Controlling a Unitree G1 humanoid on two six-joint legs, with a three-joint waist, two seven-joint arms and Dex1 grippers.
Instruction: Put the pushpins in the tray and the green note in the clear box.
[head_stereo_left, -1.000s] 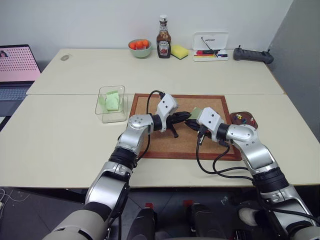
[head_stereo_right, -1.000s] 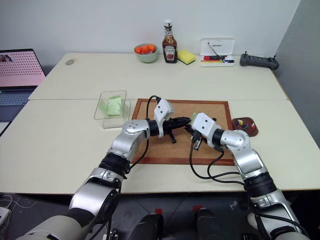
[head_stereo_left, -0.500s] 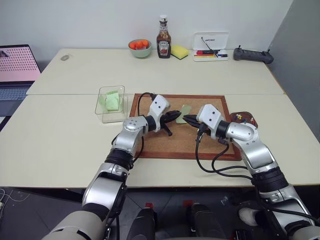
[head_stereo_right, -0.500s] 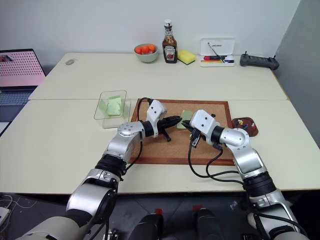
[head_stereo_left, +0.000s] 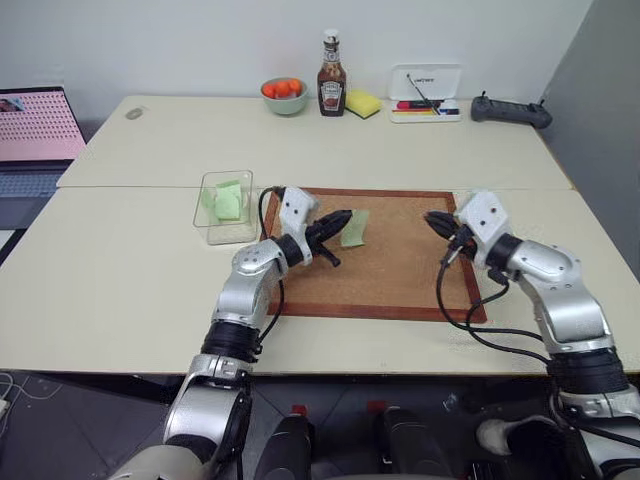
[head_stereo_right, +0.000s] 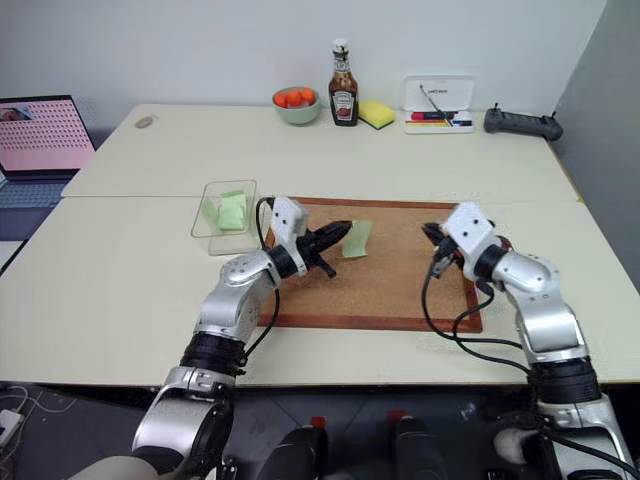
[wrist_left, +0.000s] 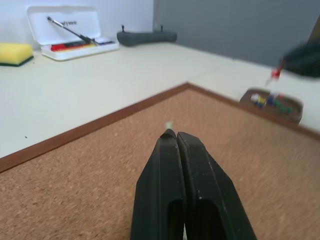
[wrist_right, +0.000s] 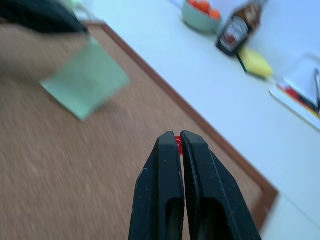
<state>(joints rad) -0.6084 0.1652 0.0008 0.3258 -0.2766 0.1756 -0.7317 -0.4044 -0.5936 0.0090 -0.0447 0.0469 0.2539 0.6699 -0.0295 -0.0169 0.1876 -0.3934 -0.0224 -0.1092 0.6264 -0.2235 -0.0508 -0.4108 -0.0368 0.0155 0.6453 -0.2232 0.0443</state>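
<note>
My left gripper (head_stereo_left: 343, 216) is shut on one edge of the green note (head_stereo_left: 354, 228), which hangs just above the cork board (head_stereo_left: 390, 275) near its back left part. The clear box (head_stereo_left: 225, 205) stands to the left of the board with pale green slips inside. Over the board's right end, my right gripper (head_stereo_left: 432, 218) is shut on a red pushpin (wrist_right: 177, 144). The left wrist view shows the tray (wrist_left: 295, 107), a dark reddish dish beyond the board's right edge, with several coloured pushpins (wrist_left: 270, 100) in it.
Along the table's far edge stand a green bowl of oranges (head_stereo_left: 281, 95), a ketchup bottle (head_stereo_left: 331, 62), a yellow sponge (head_stereo_left: 363, 103), a white tray with markers (head_stereo_left: 425, 95) and a black controller (head_stereo_left: 510, 110). A laptop (head_stereo_left: 30, 140) sits at far left.
The two grippers, close together over the board's middle, have drawn apart. The left one moved left with the green note, the right one moved right with the red pin.
</note>
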